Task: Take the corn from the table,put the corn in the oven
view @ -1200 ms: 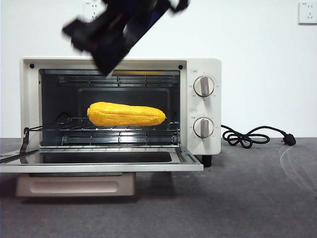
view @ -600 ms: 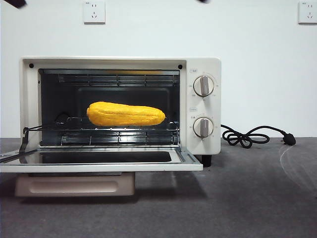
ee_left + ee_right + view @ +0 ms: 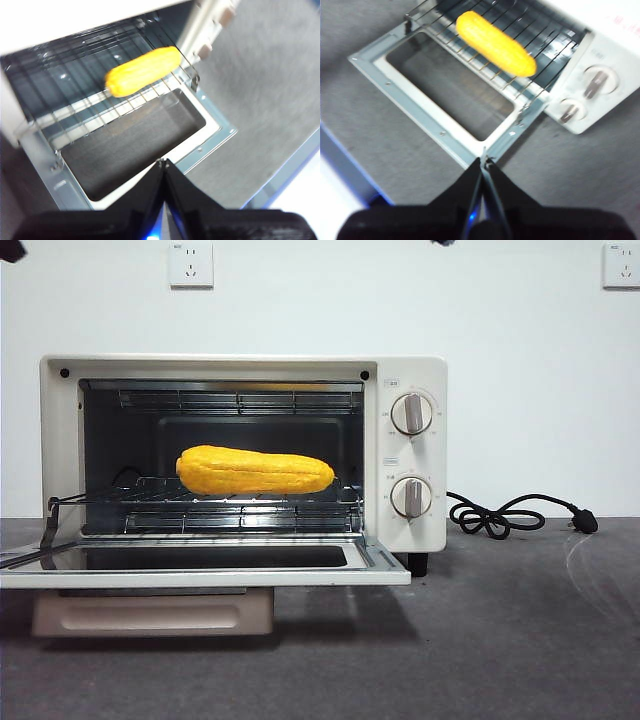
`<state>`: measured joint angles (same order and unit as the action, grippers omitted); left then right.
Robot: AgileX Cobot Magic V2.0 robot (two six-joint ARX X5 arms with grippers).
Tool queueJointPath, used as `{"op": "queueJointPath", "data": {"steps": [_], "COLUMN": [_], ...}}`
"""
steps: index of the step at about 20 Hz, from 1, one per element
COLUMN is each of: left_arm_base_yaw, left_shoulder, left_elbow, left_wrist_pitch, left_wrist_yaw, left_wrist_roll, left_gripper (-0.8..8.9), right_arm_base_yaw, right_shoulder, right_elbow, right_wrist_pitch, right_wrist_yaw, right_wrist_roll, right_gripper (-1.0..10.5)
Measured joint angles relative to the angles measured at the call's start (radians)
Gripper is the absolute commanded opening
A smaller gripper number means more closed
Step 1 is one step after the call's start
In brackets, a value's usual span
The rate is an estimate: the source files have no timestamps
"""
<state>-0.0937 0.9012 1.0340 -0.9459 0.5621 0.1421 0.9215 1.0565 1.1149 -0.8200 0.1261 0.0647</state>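
Nearest: rough dark grey table (image 3: 480, 660), bare in front of the cream-white boxy toaster oven (image 3: 405, 375). Its glass-paned door (image 3: 200, 568) is dropped flat toward us, so the mouth is wide open for loading.

Inside, the yellow-orange bumpy corn cob (image 3: 255, 470) lies lengthwise on the wire rack (image 3: 150, 495), roughly centred and clear of the walls. It sits stable there. I'd call the placement done; door not shut, though the task doesn't ask for that.

Right of the oven, a black power cord (image 3: 500, 515) lies coiled and unplugged.

Both arms are still moving high above the open door, well apart from the cob. Left gripper (image 3: 163, 167): jaws pressed together, holding nothing. Right gripper (image 3: 484, 165): same, closed and empty.
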Motion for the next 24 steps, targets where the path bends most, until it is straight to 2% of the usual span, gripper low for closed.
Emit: {"op": "queueJointPath", "data": {"steps": [2, 4, 8, 12, 16, 24], "left_arm_base_yaw": [0.084, 0.145, 0.219, 0.306, 0.368, 0.374], "left_shoulder": [0.0, 0.0, 0.016, 0.124, 0.267, 0.541], "left_elbow": [-0.024, -0.08, -0.231, -0.297, -0.297, -0.297], "left_wrist_pitch": [-0.006, 0.0, 0.078, 0.133, 0.242, 0.313], "left_wrist_yaw": [0.061, 0.066, 0.066, 0.066, 0.067, 0.062], "left_wrist_roll": [0.005, 0.006, 0.007, 0.006, -0.023, -0.057], "left_gripper": [-0.08, -0.08, -0.08, -0.08, -0.08, -0.08], "right_arm_base_yaw": [-0.101, -0.194, -0.35, -0.426, -0.438, -0.438], "right_shoulder": [0.0, 0.0, 0.001, 0.013, 0.025, 0.037], "right_elbow": [0.0, 0.0, 0.0, 0.0, 0.0, 0.0], "right_wrist_pitch": [0.005, 0.005, 0.005, 0.004, -0.001, -0.002], "right_wrist_yaw": [-0.159, -0.288, -0.434, -0.458, -0.464, -0.465], "right_wrist_roll": [-0.002, -0.013, -0.065, -0.117, -0.148, -0.166], "right_gripper": [-0.1, -0.1, -0.1, -0.1, -0.1, -0.1]}}
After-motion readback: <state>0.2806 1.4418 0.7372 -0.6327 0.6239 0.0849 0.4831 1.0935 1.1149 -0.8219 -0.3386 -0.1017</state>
